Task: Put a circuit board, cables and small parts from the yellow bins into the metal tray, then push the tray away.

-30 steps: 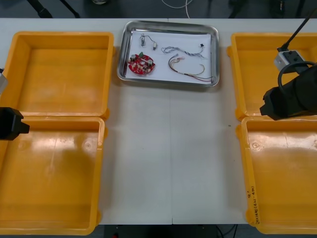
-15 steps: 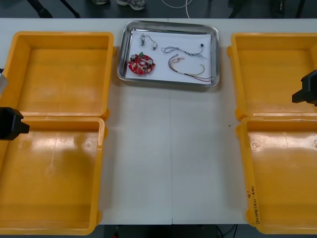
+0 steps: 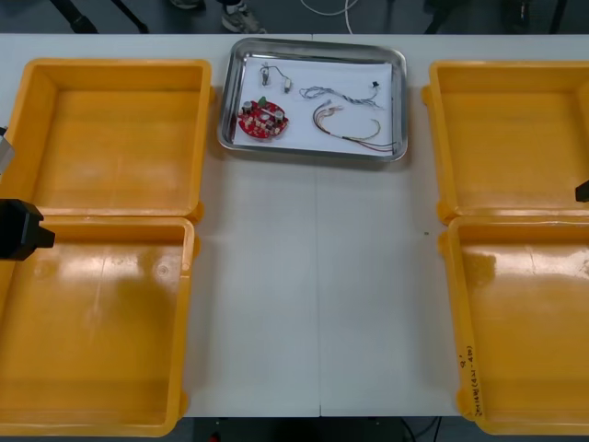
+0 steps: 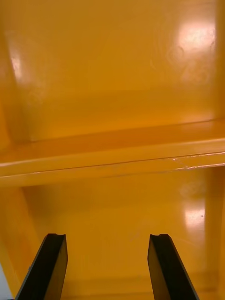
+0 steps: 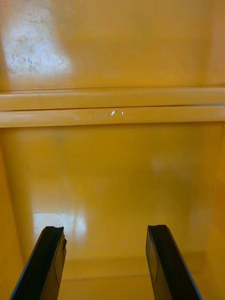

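The metal tray (image 3: 397,101) stands at the table's far middle, white inside. In it lie a round red circuit board (image 3: 263,119), a twisted blue and white cable (image 3: 333,93), a red and yellow cable (image 3: 354,130) and small metal parts (image 3: 274,76). My left arm (image 3: 18,230) sits at the left edge, between the two left bins. In the left wrist view my left gripper (image 5: 105,232) is open over a bare orange bin floor (image 5: 112,187). Only a sliver of my right arm (image 3: 583,191) shows at the right edge. My right gripper (image 4: 105,239) is open above an orange bin wall (image 4: 112,154), holding nothing.
Four yellow bins flank the table: far left (image 3: 115,138), near left (image 3: 92,322), far right (image 3: 506,138), near right (image 3: 525,331). All look bare inside. A strip of white table (image 3: 317,295) runs between them, from the tray to the front edge.
My right arm has drawn back to the right, from over the right bins to almost out of the front view. The left arm and the tray have not moved.
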{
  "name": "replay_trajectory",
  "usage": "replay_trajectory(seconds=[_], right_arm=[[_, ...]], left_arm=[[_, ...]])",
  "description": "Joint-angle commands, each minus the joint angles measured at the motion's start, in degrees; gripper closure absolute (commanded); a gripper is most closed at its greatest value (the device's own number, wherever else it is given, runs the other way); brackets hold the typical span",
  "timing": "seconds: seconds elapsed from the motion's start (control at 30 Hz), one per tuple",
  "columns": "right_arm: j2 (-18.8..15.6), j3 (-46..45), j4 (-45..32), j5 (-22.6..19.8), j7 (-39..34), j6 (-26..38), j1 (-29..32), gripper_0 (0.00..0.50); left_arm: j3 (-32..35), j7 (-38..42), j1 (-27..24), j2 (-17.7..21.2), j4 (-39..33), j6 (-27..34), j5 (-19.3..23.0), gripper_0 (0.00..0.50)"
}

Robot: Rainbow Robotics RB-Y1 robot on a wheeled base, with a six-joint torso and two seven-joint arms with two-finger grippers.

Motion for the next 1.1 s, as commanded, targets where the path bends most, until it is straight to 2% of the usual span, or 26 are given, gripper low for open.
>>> replay_trajectory(seconds=[0.03, 0.4, 1.1], right_arm=[[-1.2, -2.4, -0.3, 0.4, 2.0, 0.3, 3.2, 0.000], [-2.8, -3.9, -0.3, -0.2, 4.1, 0.3, 4.6, 0.000], [-2.8, -3.9, -0.3, -0.7, 4.1, 0.3, 5.0, 0.000]], left_arm=[[1.6, -3.3, 0.8, 2.4, -1.7, 0.3, 0.4, 0.000], [1.6, -3.3, 0.8, 2.4, -1.7, 0.3, 0.4, 0.000], [1.6, -3.3, 0.8, 2.4, -1.7, 0.3, 0.4, 0.000]])
